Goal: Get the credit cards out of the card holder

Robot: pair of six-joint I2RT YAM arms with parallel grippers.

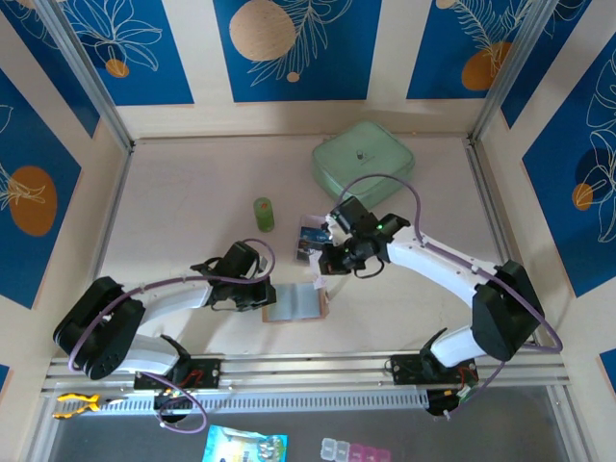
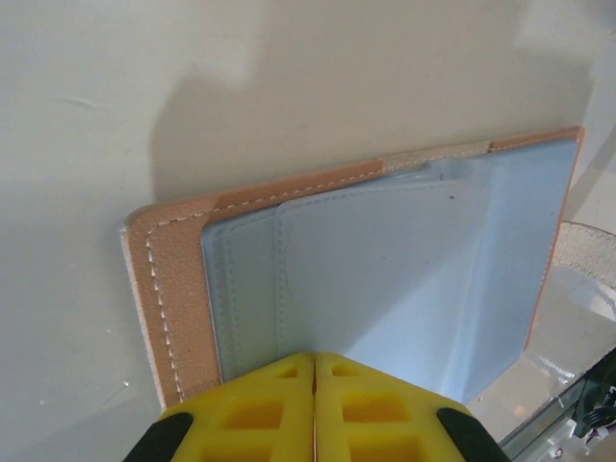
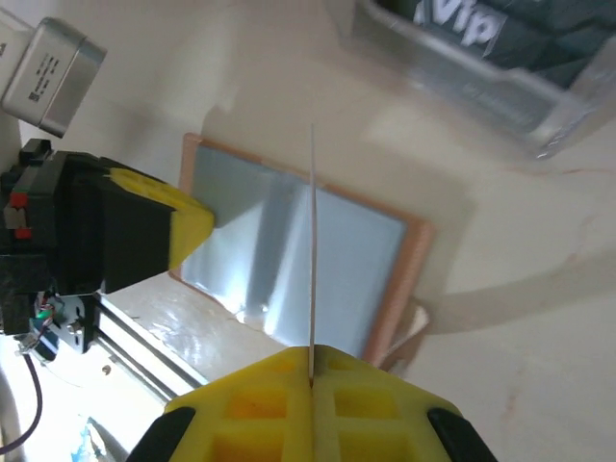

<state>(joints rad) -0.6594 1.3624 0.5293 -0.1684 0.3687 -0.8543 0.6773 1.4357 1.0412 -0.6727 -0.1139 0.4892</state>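
The card holder (image 1: 294, 304) lies open on the table, tan outside and grey-blue inside (image 2: 385, 269) (image 3: 289, 255). My left gripper (image 2: 315, 358) is shut, nothing between its jaws, and its tips rest on the holder's left panel near the edge (image 1: 267, 295). My right gripper (image 3: 312, 354) hangs above the holder's right half (image 1: 322, 264). It is shut on one thin pale credit card (image 3: 312, 241), seen edge-on and standing up over the holder. The left gripper's yellow fingers (image 3: 188, 221) sit at the holder's left edge in the right wrist view.
A clear plastic box (image 1: 310, 236) (image 3: 481, 48) with dark blue contents sits just behind the holder. A small green cylinder (image 1: 263, 214) stands to its left. A pale green lidded container (image 1: 364, 159) lies at the back. Walls enclose the table.
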